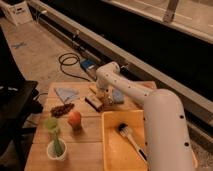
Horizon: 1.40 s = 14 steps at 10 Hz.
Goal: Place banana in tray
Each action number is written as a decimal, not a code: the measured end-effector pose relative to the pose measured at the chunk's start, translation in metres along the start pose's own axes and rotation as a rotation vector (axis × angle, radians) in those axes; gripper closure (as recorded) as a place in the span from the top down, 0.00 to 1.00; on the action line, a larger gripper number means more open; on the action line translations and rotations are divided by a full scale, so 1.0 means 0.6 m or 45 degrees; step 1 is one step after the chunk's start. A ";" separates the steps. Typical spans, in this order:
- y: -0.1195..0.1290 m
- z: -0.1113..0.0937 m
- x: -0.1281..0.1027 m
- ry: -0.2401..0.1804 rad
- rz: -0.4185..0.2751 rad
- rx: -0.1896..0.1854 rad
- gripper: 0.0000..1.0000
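Observation:
My white arm reaches in from the lower right, and its gripper [103,96] hangs low over the middle back of the wooden table. A small pale-yellow piece [94,90], which looks like the banana, lies right at the gripper's left side. A dark brown-and-tan block [93,103] lies just in front of it. I cannot tell if the gripper touches either one. The big yellow tray [112,150] stands at the front right, a short way in front of the gripper, with a black-headed brush [131,137] in it.
A blue sponge [118,96] lies right of the gripper. A blue cloth [66,93] and a brown cluster [62,109] lie at the left. A small round orange object [75,119] and a white cup holding a green item [56,146] stand front left. A black cable [67,60] lies on the floor behind.

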 end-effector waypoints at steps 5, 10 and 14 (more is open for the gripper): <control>0.004 0.007 0.009 0.006 0.008 -0.017 0.09; -0.017 -0.061 -0.018 -0.104 -0.010 0.034 0.00; -0.057 -0.189 -0.056 -0.156 -0.071 0.147 0.00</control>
